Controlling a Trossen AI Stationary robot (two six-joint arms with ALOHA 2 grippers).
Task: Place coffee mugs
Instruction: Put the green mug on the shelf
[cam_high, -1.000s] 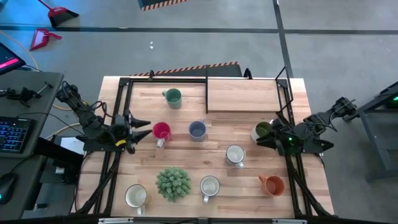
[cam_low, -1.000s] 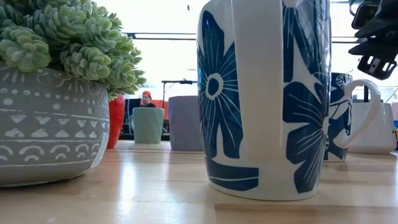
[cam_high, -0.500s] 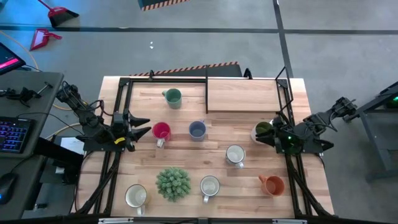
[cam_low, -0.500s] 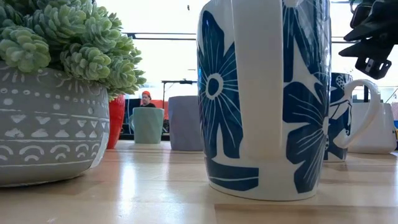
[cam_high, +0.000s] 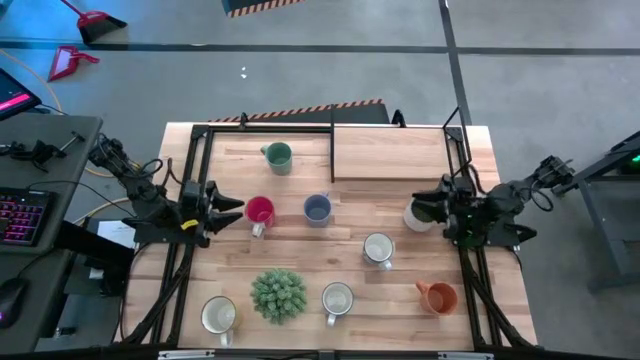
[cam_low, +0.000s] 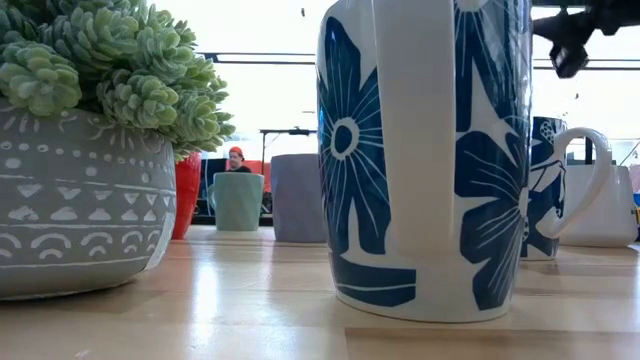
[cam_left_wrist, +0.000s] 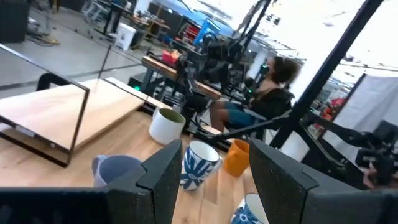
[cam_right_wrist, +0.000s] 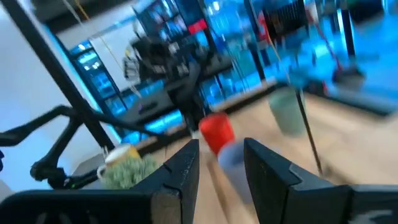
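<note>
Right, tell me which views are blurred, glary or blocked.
Right wrist view: motion-smeared; the red ceramic mug and spiky green potted plant are soft. Low view: backlit by washed-out windows, the white blue-flowered mug filling the foreground and hiding the table behind. High and left wrist views: sharp.

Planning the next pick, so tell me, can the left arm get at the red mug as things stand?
Probably yes. The left pincer, open and empty, is held well above the table, a little to the side of the red mug, with nothing blocking; the blue-grey mug stands clear on the mug's far side.
</note>
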